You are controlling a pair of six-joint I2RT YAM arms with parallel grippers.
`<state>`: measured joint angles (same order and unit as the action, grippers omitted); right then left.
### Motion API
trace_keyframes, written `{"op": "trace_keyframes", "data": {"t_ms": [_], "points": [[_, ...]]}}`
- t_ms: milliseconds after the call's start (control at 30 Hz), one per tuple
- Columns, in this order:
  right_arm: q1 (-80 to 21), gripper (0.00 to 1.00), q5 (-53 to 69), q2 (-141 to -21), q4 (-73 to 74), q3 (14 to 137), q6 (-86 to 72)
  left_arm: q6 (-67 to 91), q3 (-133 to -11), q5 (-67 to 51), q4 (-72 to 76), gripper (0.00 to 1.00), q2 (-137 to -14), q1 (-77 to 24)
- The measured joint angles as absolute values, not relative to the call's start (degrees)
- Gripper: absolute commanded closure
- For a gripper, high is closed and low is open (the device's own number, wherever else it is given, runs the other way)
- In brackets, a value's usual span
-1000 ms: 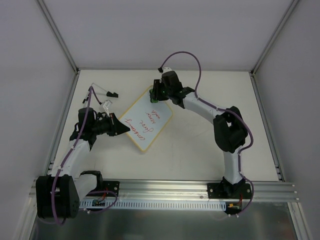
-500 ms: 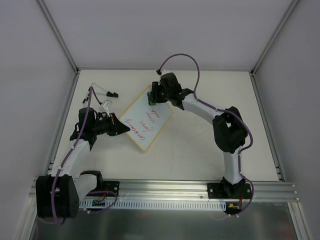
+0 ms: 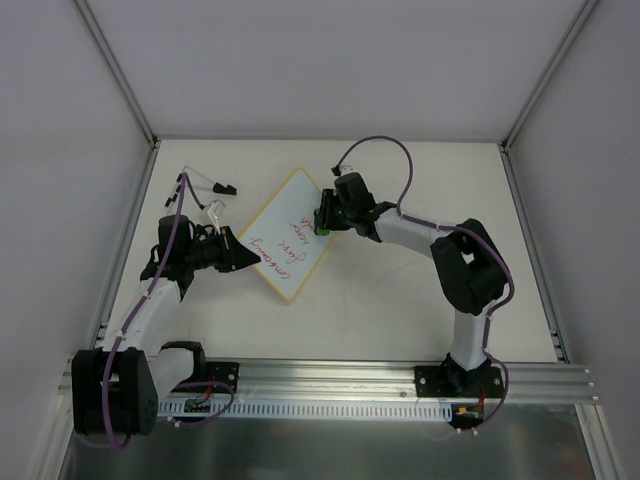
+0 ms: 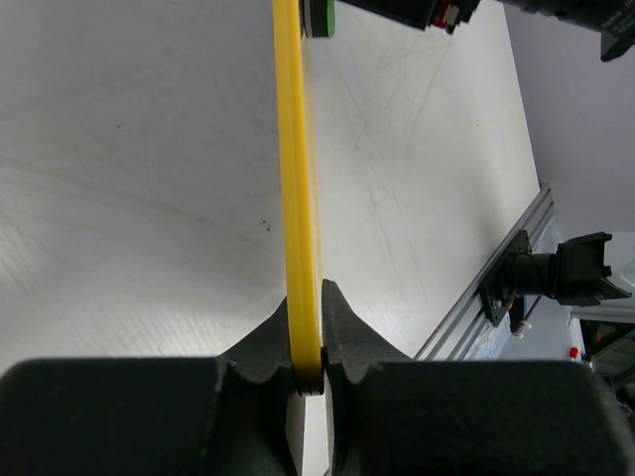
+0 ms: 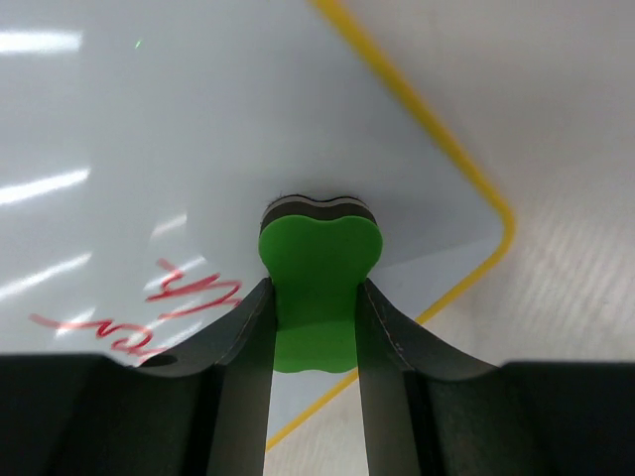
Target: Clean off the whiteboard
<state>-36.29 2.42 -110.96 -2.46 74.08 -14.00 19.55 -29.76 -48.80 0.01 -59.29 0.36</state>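
A small whiteboard (image 3: 285,235) with a yellow rim lies tilted on the table, red writing on its lower half; the upper part is blank. My left gripper (image 3: 247,258) is shut on the board's left edge; the yellow rim (image 4: 298,198) runs up between its jaws in the left wrist view. My right gripper (image 3: 325,222) is shut on a green eraser (image 5: 317,288), whose dark felt presses on the board (image 5: 179,129) near its right edge. Red writing (image 5: 189,293) lies just left of the eraser.
A black-tipped marker (image 3: 222,187) and loose cables (image 3: 200,180) lie at the back left of the table. The aluminium rail (image 3: 330,380) runs along the near edge. White walls enclose the table on three sides.
My right gripper has slid the eraser from the board's top corner down along its right side. The writing is still there. The left arm has not moved.
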Motion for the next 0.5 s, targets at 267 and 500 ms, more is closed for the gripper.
{"op": "trace_keyframes", "data": {"t_ms": [267,500], "points": [[-46.83,1.0,1.74,-108.22,-6.92,72.29,-15.57,18.31,-29.76,-47.62,-0.47,1.0,-59.88,0.34],[-47.92,1.0,1.67,-107.61,-8.97,71.5,-16.47,17.96,-29.76,-47.35,-0.75,1.0,-59.88,0.3]]}}
